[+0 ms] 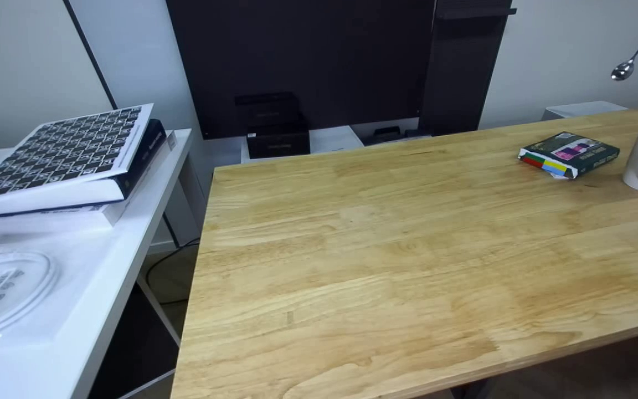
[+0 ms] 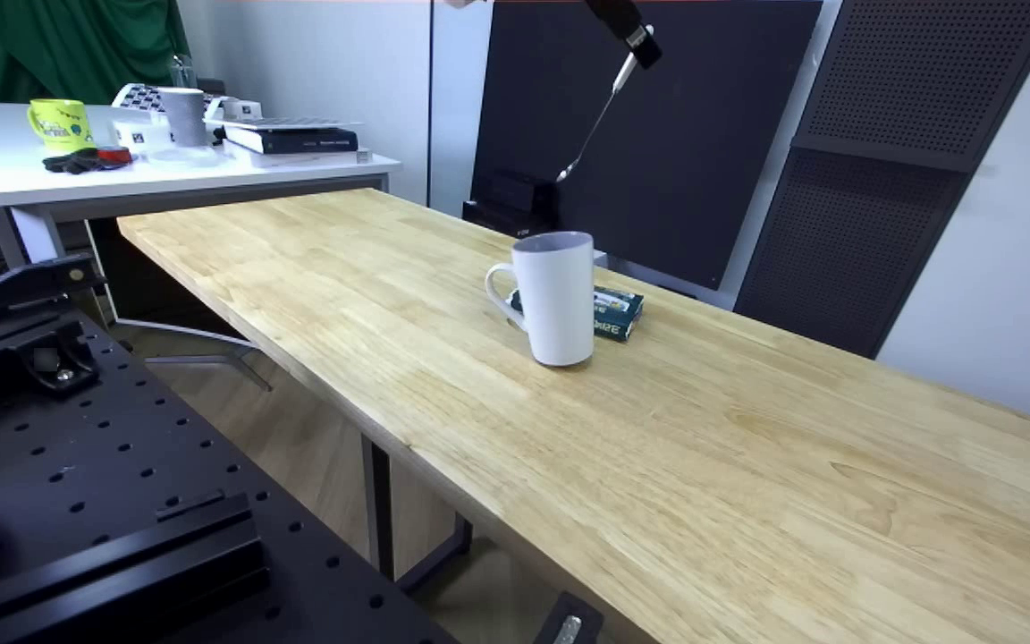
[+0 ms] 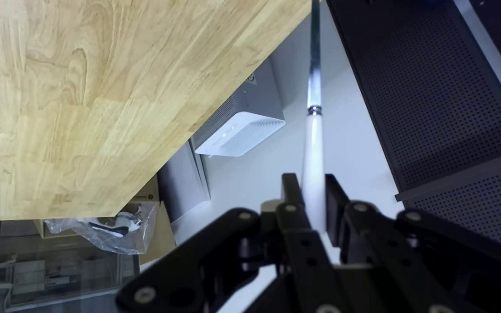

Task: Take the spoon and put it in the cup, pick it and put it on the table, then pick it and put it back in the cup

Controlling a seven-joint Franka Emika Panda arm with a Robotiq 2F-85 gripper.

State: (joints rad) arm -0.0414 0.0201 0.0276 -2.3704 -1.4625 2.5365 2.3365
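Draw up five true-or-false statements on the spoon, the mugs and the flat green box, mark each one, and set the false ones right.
1. The gripper is shut on the white end of the spoon. True.
2. The tall white mug stands upright on the wooden tabletop. True.
3. The spoon is resting inside the tall white mug. False: it is held up in the air, outside that mug.
4. A yellow-green mug stands on the white table. True.
5. The flat green box lies on the white table. False: it lies on the wooden tabletop, near the tall white mug.
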